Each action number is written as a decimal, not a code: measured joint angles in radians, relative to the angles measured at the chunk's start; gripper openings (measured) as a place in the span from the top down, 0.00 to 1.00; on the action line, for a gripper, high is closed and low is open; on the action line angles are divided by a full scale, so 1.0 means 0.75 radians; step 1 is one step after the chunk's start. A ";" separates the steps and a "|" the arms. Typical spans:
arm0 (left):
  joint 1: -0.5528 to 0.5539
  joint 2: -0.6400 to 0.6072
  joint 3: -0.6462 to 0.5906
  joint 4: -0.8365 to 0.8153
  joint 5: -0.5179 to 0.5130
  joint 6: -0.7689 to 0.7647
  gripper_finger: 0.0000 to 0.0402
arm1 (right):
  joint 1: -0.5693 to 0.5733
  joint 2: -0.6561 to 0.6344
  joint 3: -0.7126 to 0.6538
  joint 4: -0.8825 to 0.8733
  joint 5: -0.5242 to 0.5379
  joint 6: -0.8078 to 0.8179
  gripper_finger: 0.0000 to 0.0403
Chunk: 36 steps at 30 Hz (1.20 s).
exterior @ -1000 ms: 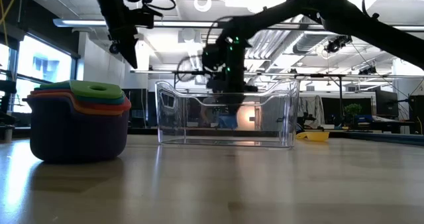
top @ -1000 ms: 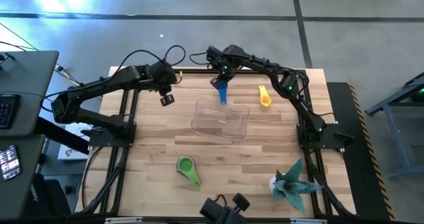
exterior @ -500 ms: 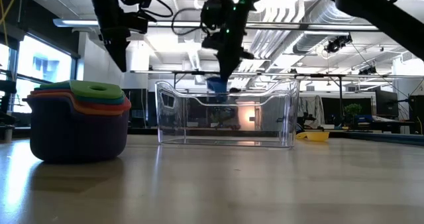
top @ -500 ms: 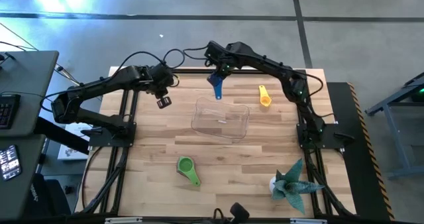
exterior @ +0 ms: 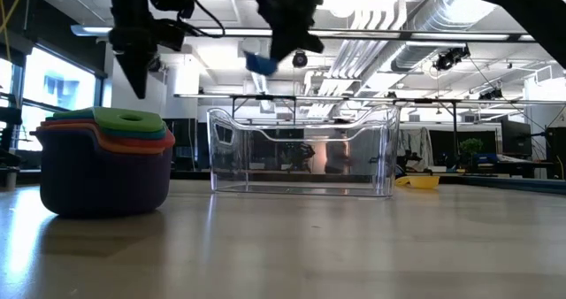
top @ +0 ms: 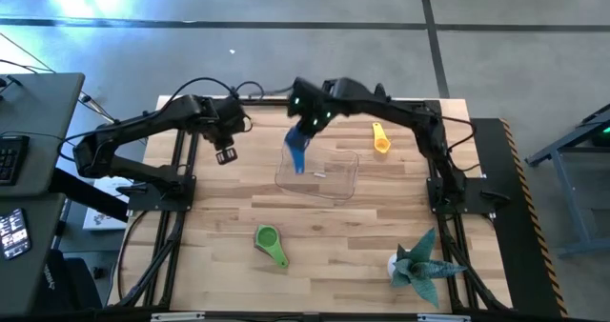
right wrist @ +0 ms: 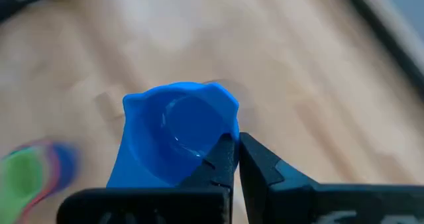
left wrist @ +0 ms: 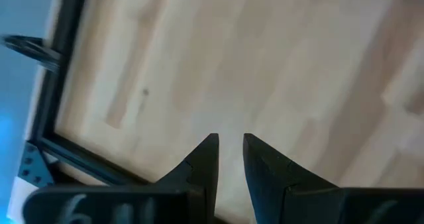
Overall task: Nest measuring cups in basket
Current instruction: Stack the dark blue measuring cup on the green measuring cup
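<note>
Right gripper [right wrist: 236,159] pinches blue cup [right wrist: 173,139]; the high and low views show it raised above basket [exterior: 301,153].

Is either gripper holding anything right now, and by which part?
The right gripper is shut on the blue measuring cup, pinching its rim. The left gripper holds nothing.

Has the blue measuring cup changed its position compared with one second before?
Yes. Held by the right end effector, the blue cup moved from beyond the basket's far edge to above its left end.

glossy blue plastic cup [right wrist: 173,139], wood table [top: 315,222]
</note>
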 joint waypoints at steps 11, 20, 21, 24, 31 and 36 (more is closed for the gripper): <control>-0.001 -0.131 -0.055 -0.026 0.119 0.037 0.85 | 0.318 0.008 0.000 0.207 -0.090 0.185 1.00; -0.002 -0.215 -0.055 -0.028 0.187 0.039 0.85 | 0.477 0.060 -0.001 0.460 -0.135 0.206 1.00; -0.002 -0.223 -0.055 -0.028 0.189 0.039 0.85 | 0.487 0.076 -0.001 0.466 -0.141 0.206 1.00; -0.002 -0.237 -0.055 -0.029 0.189 0.039 0.85 | 0.511 0.123 -0.001 0.512 -0.181 0.205 1.00; -0.011 -0.243 -0.055 -0.028 0.190 0.047 0.85 | 0.550 0.221 -0.001 0.534 -0.215 0.195 1.00; -0.012 -0.243 -0.055 -0.028 0.190 0.050 0.85 | 0.558 0.289 -0.001 0.541 -0.262 0.180 1.00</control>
